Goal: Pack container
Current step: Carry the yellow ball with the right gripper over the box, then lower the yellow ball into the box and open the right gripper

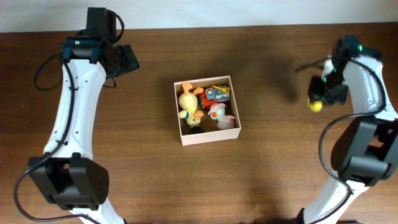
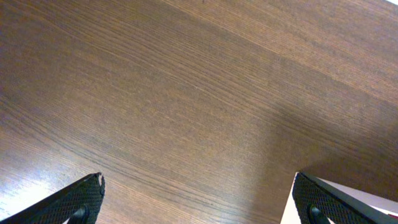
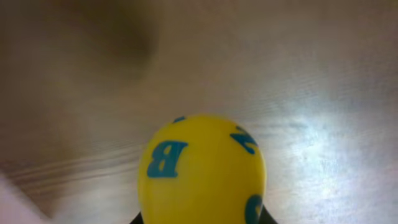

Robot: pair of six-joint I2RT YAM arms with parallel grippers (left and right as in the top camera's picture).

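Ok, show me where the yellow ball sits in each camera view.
Overhead: the yellow ball is at the far right, mid-height, well right of the container.
Left wrist: not in it.
Right wrist: bottom centre, large, with blue letters on it.
Shared landmark: the brown wooden table, seen in all three views.

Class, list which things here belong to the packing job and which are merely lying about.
Job: container; yellow ball, held by the right gripper; yellow duck, red car, pink toy already inside.
Idle: left gripper, open above the table.
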